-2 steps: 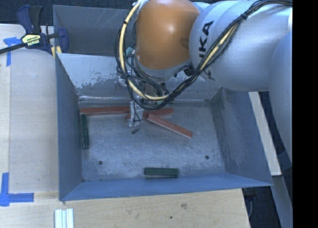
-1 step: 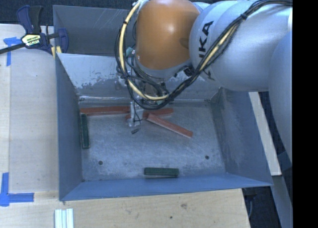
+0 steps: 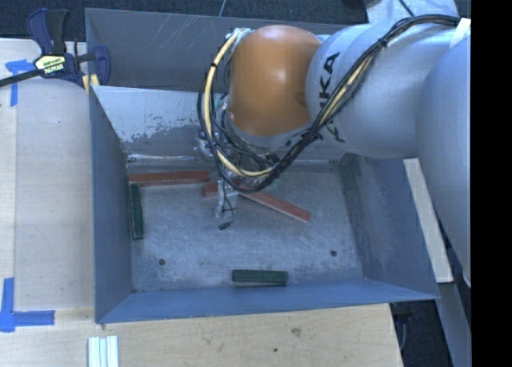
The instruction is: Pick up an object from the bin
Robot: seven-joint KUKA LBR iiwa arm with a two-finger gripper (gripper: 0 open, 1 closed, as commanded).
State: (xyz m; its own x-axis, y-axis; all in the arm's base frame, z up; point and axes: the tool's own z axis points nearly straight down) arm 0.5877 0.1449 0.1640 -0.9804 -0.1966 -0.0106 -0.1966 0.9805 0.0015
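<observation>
Silver-grey arm [image 3: 400, 93], rounded casing, black KUKA lettering [image 3: 328, 89]. Glossy orange dome cover [image 3: 268, 77] at wrist. Yellow and black cables [image 3: 213, 85] looped around the dome, bundled beneath.

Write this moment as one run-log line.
gripper low, mid bin | nearest: slanted reddish stick, touching unclear | grasp: cannot tell

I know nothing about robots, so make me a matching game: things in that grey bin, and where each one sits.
1. level brown stick
2. slanted brown stick
3. sideways green bar
4. tool

a. by the front wall
b. middle of the bin
c. back left of the floor
d. just right of the middle

Pairs: 1-c, 2-d, 3-a, 4-b
</observation>
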